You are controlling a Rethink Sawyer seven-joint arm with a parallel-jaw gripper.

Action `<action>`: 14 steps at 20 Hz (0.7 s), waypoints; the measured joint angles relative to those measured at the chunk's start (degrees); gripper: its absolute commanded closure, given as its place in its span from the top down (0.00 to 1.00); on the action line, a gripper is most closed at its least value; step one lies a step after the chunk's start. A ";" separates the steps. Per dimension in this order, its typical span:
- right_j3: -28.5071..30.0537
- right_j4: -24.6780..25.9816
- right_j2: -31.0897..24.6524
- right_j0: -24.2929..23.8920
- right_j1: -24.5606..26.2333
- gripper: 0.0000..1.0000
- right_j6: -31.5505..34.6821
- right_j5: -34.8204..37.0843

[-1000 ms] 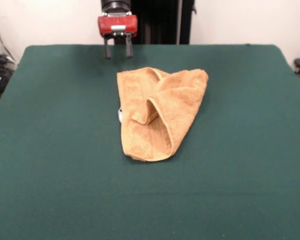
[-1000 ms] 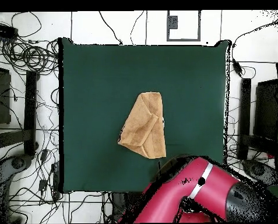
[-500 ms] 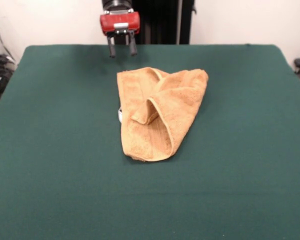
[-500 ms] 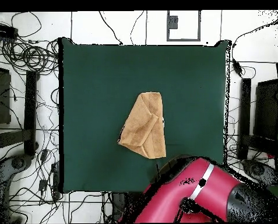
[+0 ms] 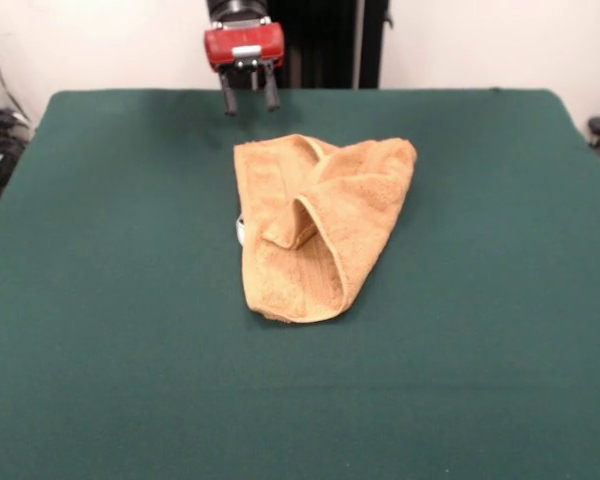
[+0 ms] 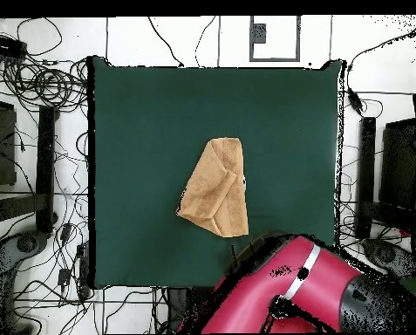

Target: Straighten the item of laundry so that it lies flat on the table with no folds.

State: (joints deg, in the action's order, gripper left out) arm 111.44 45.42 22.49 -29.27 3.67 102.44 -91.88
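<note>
The tool is hanging with its fingers spread apart, gripping nothing, above the counter's far edge, apart from the towel. The towel is lying folded and bunched near the counter's middle. Since a second ago, the tool has been drifting slightly up and right; the towel is unchanged.

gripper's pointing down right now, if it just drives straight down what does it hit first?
Most likely bare table: the open gripper hangs beyond the towel's far edge, not over it. Depth is uncertain in the front view, so it might just clip that edge.
</note>
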 measured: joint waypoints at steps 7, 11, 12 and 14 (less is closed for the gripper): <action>0.22 1.18 -1.59 0.00 -1.10 1.00 0.00 0.01; 0.56 1.29 -1.77 0.01 -1.22 1.00 0.00 0.01; 0.57 1.27 -1.76 0.00 -1.23 1.00 0.00 0.01; 0.58 1.26 -1.76 0.00 -1.23 1.00 0.00 0.01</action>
State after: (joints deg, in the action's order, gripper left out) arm 112.02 46.67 20.73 -29.27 2.44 102.44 -91.87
